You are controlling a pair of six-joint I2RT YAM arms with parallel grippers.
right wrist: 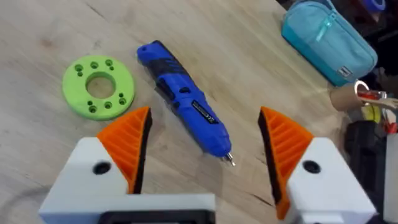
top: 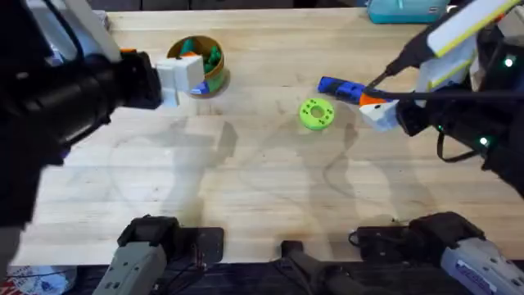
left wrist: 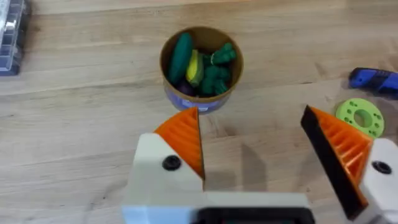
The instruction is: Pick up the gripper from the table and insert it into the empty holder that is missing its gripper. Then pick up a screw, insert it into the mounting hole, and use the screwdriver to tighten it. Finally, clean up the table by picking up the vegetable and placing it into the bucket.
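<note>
Toward the far left of the pale wooden table (top: 262,197), the small round yellow-orange bucket (top: 199,64) with its darker brown wall stands upright, and the dark green oblong toy vegetable (left wrist: 181,55) already lies inside it, leaning on end against the rim among other green, yellow and purple toy pieces. From how things lie, the clean-up step looks done, though the packed toys make it hard to say for certain which green piece is the one meant.

The left gripper (left wrist: 255,146), white with orange ribbed pads, hovers just on the near side of the bucket. Its jaws stand wide apart with nothing between them, and the bucket sits ahead of the gap, slightly toward the left finger. This arm is plainly the nearer one to the bucket.

On the right half of the table, the right gripper (right wrist: 205,146) is likewise spread wide and empty, poised above the blue pen-shaped electric screwdriver (right wrist: 185,101). The tool's long axis runs diagonally, its metal tip pointing in between the two pads. A lime-green flat disc with holes (right wrist: 98,86) lies just beside the screwdriver's blunt end. A teal zipped pouch (right wrist: 329,37) rests well apart, farther off.
</note>
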